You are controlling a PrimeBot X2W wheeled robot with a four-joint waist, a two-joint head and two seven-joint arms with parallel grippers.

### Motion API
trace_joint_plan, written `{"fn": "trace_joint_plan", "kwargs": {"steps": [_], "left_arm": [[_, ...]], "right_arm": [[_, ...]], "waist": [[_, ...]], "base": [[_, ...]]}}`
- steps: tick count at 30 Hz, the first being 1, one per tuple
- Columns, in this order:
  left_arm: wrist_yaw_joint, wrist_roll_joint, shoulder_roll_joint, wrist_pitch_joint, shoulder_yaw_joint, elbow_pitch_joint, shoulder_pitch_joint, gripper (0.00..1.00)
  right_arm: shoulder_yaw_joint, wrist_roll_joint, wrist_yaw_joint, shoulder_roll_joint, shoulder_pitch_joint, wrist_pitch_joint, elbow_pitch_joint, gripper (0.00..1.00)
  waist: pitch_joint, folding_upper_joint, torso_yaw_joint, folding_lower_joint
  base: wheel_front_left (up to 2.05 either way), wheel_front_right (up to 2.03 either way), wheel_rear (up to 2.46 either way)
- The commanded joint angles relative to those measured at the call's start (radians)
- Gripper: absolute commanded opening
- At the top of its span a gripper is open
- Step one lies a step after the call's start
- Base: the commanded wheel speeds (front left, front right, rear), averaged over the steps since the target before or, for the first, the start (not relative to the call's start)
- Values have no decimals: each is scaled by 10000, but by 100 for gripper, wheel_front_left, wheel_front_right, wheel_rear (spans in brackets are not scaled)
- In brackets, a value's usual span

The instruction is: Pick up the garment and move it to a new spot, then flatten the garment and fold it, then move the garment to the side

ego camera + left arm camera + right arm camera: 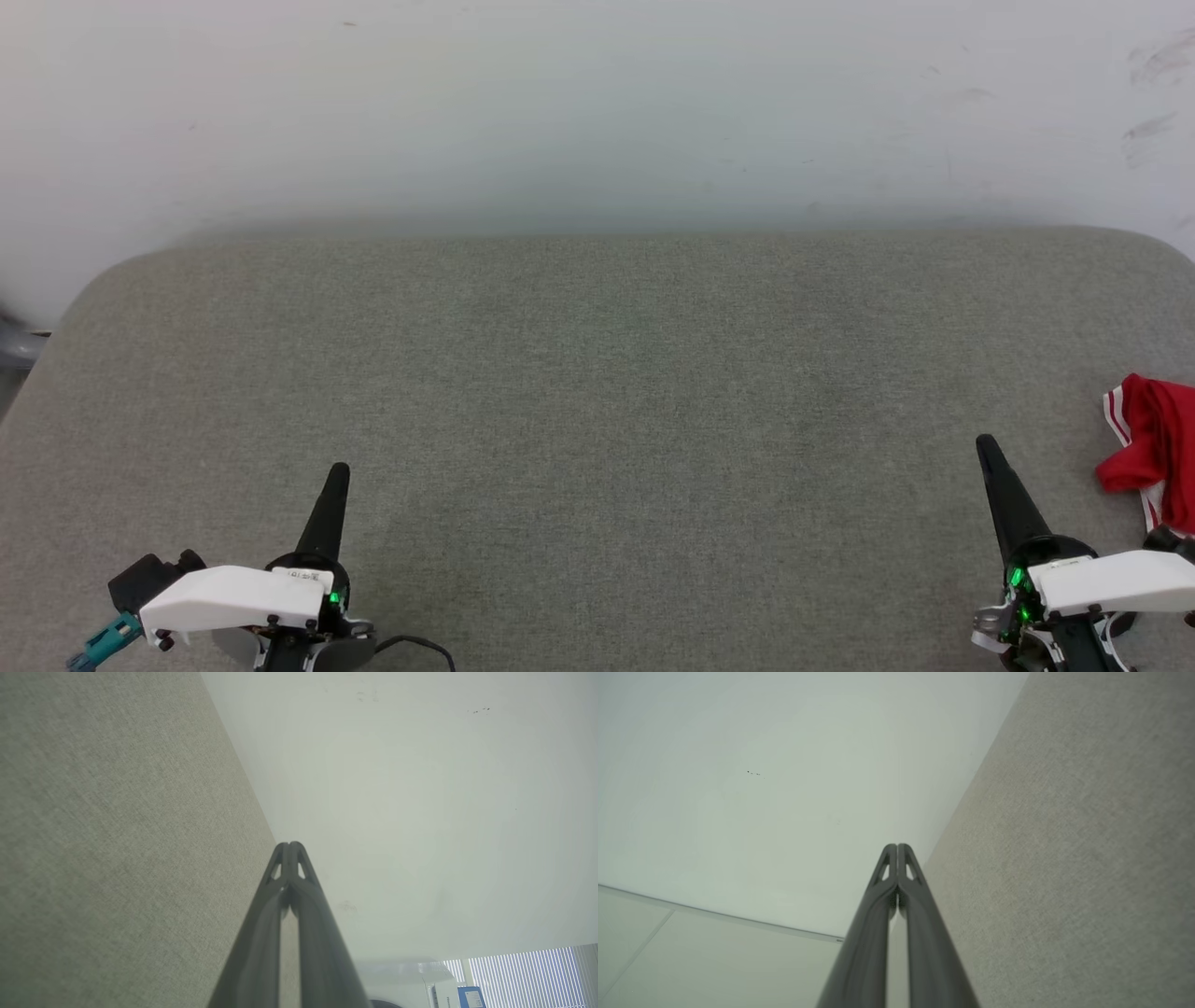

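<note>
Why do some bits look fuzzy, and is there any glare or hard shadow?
Head view: soft even light, no hard shadows; the far edge of the grey fabric surface smears into the white wall; the red garment at the right border is crisp. Left wrist view: the left tool blurs near the lens, its tip sharper. Right wrist view: the right tool blurs likewise.

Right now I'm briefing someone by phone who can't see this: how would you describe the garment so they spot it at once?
Start at the grey fabric-covered table against the pale wall. Follow it to its right edge, just beyond the right gripper, where the garment lies crumpled. It is the one bright red thing, edged with red-and-white striped trim.
</note>
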Motion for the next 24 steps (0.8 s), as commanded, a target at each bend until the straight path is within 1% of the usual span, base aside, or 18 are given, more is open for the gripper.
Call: {"fn": "trace_joint_plan", "kwargs": {"steps": [1,24], "left_arm": [[-44,-244,-8,91,64,-22,-220,0],[-215,-1975,-138,539,358,58,-373,0]], "right_arm": [[-24,282,-1,-50,-207,35,15,0],[-128,2109,-2,-10,-511,222,442,0]], "waist": [[5,0,0,0],[67,0,-8,0]], "base": [[0,0,0],[0,0,0]]}}
